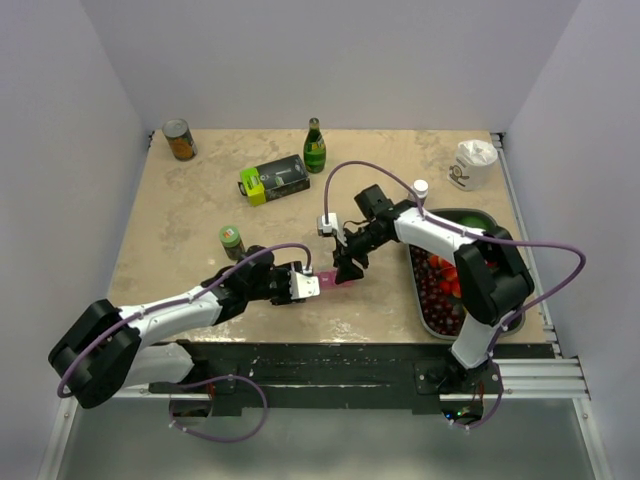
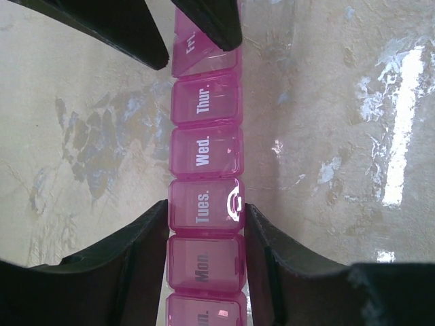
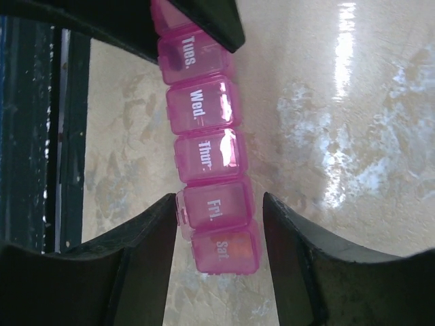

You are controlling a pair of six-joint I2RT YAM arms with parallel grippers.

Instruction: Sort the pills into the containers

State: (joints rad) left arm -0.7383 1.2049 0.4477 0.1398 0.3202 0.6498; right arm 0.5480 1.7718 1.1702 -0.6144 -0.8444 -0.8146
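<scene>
The containers are one slim pink strip of day-labelled compartments, lids closed, held just above the table near its front edge. My left gripper is shut on the containers, its fingers pressing both sides at the Mon and Tues end. My right gripper stands open around the Fri compartment of the containers: its left finger touches the strip, the right finger stands apart. In the top view the right gripper hangs over the strip's far end. Only pink shows through the Sat lid. Loose pills are out of view.
A grey tray of red fruit lies under the right arm. At the back stand a black-and-lime box, a green bottle, a tin can and a white cup. A small green-lidded jar is beside the left arm.
</scene>
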